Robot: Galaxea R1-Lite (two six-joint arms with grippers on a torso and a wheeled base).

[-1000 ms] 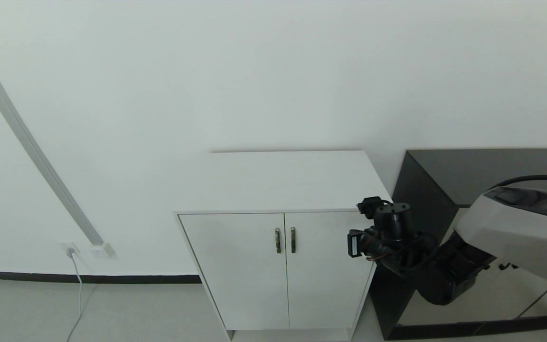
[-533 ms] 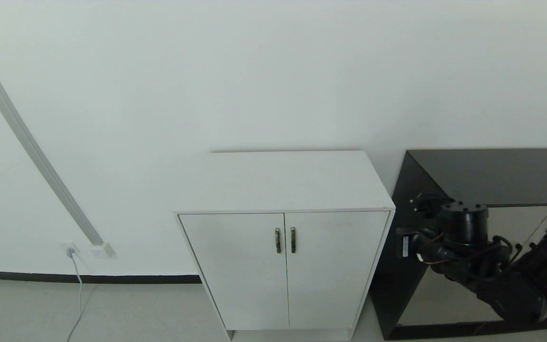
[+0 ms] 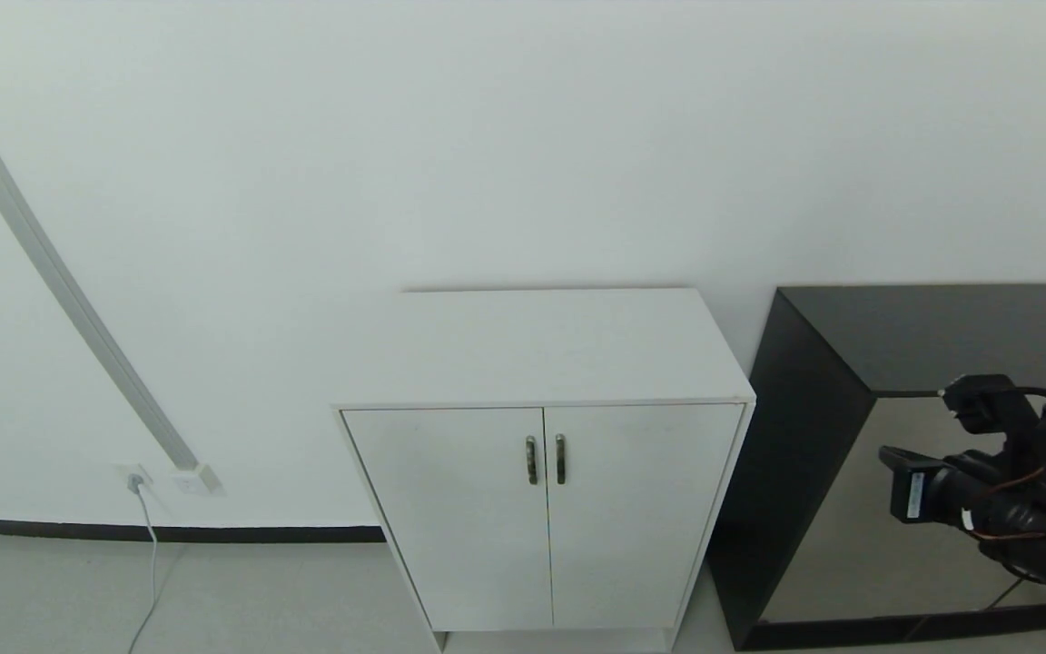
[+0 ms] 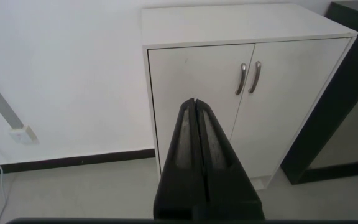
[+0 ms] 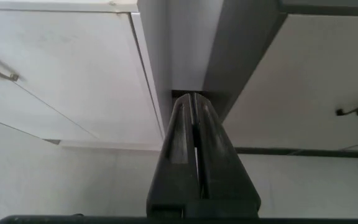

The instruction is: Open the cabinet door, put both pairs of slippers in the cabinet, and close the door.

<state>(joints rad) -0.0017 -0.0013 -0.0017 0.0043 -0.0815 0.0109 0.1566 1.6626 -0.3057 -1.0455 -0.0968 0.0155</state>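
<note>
A: Head: cabinet shut, upright handles at the seam, well left of right arm.
B: Left wrist: left fingers clenched, empty; handles ahead, beyond the tips. Likely nearer.
A: Right wrist: right fingers clenched, empty, facing cabinet's outer corner.

a white cabinet stood against a white wall, its two doors shut, two slim handles side by side at the middle seam. a black unit stood just beside it on the right. the robot's right arm hung before the black unit, apart from the cabinet. a wall socket sat low at left.
</note>
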